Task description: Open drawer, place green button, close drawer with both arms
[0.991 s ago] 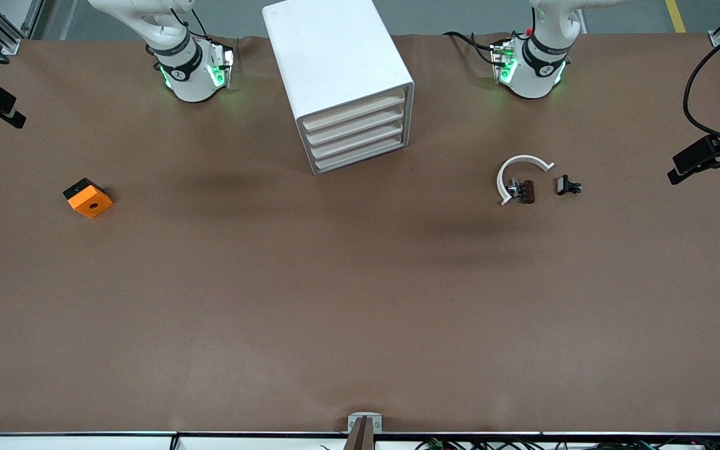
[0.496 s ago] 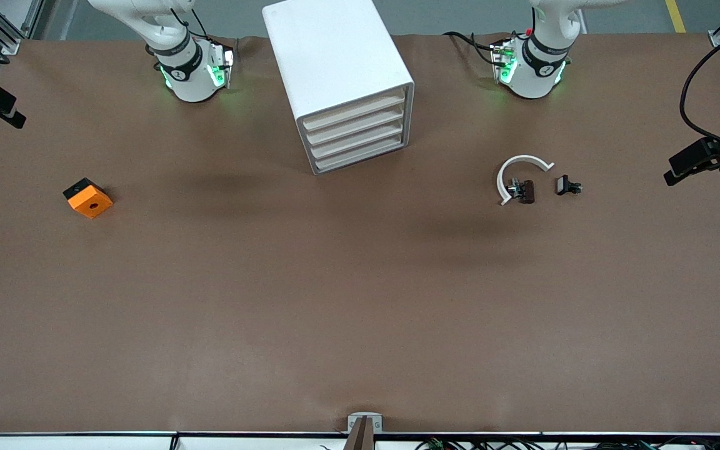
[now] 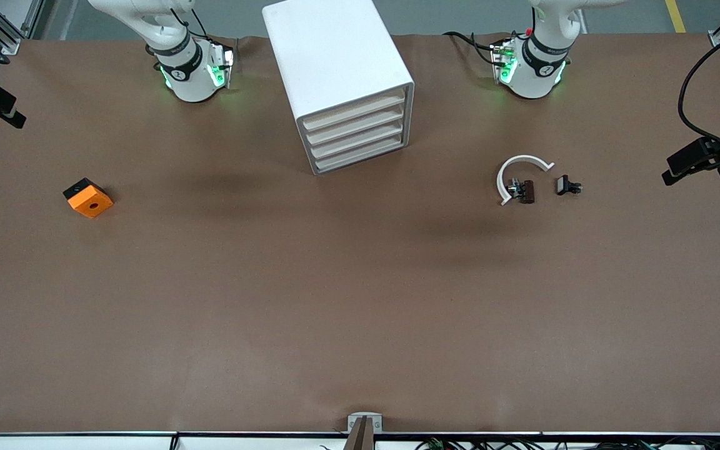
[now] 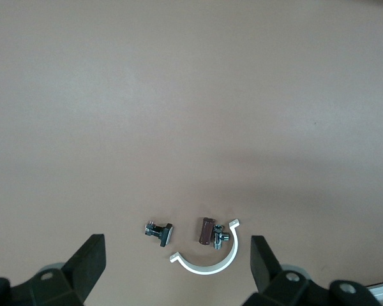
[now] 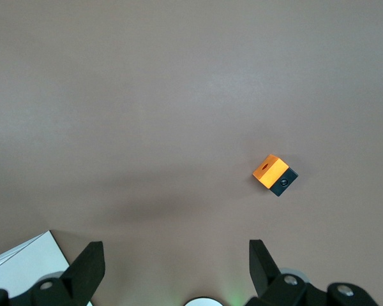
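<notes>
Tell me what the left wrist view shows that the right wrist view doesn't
Only the left wrist view shows the white curved piece, a small brown part inside its curve, and a small black clip-like piece beside them. Only the right wrist view shows the orange block and a corner of the white drawer cabinet. Both share the brown table and their own open end effector, left end effector and right end effector, high over it.

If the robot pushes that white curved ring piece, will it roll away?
Probably not. The white curved ring piece lies flat on the table, so it would likely slide or spin. It looks thin and open-ended, so perhaps light and a little springy.
</notes>
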`<state>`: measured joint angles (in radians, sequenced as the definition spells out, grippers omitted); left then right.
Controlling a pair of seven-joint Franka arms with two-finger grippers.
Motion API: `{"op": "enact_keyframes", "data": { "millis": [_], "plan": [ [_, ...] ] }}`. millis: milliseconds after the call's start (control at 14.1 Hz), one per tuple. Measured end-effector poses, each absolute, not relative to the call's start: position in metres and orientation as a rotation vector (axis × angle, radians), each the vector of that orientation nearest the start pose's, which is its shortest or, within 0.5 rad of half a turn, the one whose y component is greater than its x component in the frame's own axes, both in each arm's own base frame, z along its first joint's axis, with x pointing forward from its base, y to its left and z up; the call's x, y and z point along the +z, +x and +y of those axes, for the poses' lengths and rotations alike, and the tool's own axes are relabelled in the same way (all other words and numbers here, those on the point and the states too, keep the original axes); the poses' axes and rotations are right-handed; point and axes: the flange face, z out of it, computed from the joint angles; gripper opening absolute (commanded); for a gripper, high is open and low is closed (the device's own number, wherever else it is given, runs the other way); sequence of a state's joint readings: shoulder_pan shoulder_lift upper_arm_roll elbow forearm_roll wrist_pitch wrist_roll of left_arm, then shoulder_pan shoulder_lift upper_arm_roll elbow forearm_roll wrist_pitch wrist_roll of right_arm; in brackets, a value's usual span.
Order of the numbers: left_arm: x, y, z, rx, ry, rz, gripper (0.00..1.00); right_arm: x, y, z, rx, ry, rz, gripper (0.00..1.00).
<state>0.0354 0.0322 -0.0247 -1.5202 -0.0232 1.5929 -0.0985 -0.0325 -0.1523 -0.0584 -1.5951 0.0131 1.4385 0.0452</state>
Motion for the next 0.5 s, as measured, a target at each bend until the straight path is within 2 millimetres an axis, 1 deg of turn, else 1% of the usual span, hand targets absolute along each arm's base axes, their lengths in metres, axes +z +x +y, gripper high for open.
{"op": "enact_keyframes", "data": {
  "millis": [212, 354, 496],
  "plan": [
    [0.6324, 0.5673, 0.0038, -0.063, -3.162, -0.161, 1.00, 0.6812, 0.4894, -0.0459, 0.006, -3.115, 0.175, 1.00],
    [0.6324, 0.5673, 0.0039, -0.063, -3.164, -0.104, 1.00, 0.6812, 0.4894, -0.0461, 0.006, -3.116, 0.152, 1.00],
    [0.6324, 0.5673, 0.0039, -0.063, -3.164, -0.084, 1.00, 0.6812, 0.4894, -0.0461, 0.006, -3.116, 0.148, 1.00]
  ]
}}
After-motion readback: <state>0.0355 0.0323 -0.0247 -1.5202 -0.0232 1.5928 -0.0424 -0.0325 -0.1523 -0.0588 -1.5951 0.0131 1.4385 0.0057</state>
